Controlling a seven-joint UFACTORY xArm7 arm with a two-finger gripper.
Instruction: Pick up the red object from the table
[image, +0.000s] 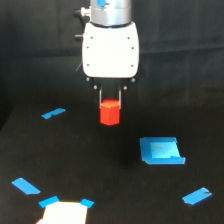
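Observation:
The red object (110, 113) is a small bright red-orange faceted block near the middle of the exterior view. My gripper (110, 102) hangs straight down from its white body (110, 50), and its two thin fingers (100, 96) are shut on the block's top. Whether the block rests on the black table (75, 165) or hangs just above it cannot be made out.
Blue tape strips lie at the left (53, 113), lower left (26, 186) and lower right (196, 196). A blue square patch (161, 150) sits to the right of the block. A white piece with blue corners (65, 211) is at the bottom edge.

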